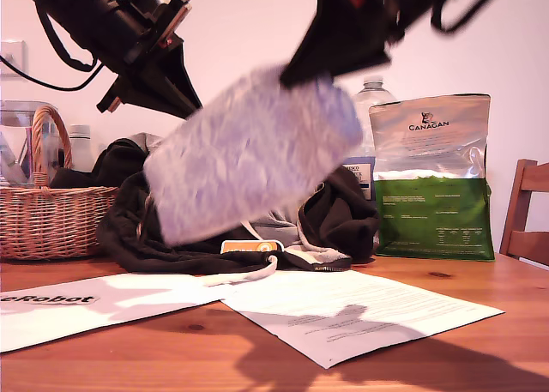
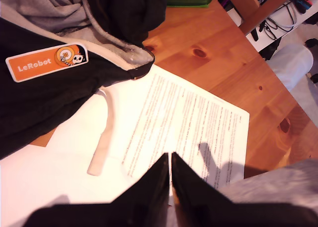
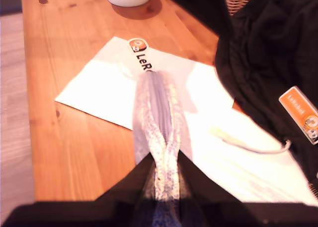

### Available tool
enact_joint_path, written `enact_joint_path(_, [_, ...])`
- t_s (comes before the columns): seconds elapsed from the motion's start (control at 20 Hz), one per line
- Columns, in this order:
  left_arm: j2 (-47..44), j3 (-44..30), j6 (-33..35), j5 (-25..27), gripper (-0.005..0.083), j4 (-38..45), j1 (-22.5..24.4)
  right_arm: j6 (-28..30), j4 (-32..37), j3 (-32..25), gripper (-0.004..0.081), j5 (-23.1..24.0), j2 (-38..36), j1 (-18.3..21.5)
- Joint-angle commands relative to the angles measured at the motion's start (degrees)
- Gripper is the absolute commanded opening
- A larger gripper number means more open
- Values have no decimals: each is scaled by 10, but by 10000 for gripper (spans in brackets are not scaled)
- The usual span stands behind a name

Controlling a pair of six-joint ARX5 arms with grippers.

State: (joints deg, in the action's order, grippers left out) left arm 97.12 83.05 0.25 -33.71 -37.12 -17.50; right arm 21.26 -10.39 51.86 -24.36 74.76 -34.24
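My second gripper (image 3: 164,160) is clamped on the pale lilac pouch (image 1: 249,160) above the black hoodie (image 1: 343,216), and my first gripper (image 2: 170,160) is pinched closed up there too.

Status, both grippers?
My second gripper shut on the pale lilac patterned pouch, held aloft. My first gripper shut beside it. Black hoodie and printed paper sheets below.

Pale lilac pouch, blurred; held mid-air, slanting up toward exterior view's right.
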Motion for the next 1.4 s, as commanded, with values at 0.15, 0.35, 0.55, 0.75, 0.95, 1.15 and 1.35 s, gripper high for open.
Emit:
enact_joint_path(0.15, [10,-5,3,-1,-20,-2,-2,0,109,-83,-12,-4,8,6])
enact_joint_path(0.35, [10,-5,9,-5,-20,-12,-7,2,174,-150,-12,30,8,14])
enact_joint_path(0.55, [0,-5,13,-5,-20,-9,-24,15,152,-167,-12,66,8,14])
enact_joint_path(0.75, [-10,-5,22,-5,-20,-8,-38,42,72,-167,76,70,8,13])
enact_joint_path(0.95, [-10,-5,28,-5,-20,-5,-43,62,46,-167,323,70,8,13])
enact_joint_path(1.15, [-10,-5,31,-5,-20,0,-44,42,43,-160,449,69,7,12])
enact_joint_path(1.35, [-13,-5,31,-5,-20,-1,-44,4,-17,-122,449,69,-20,12])
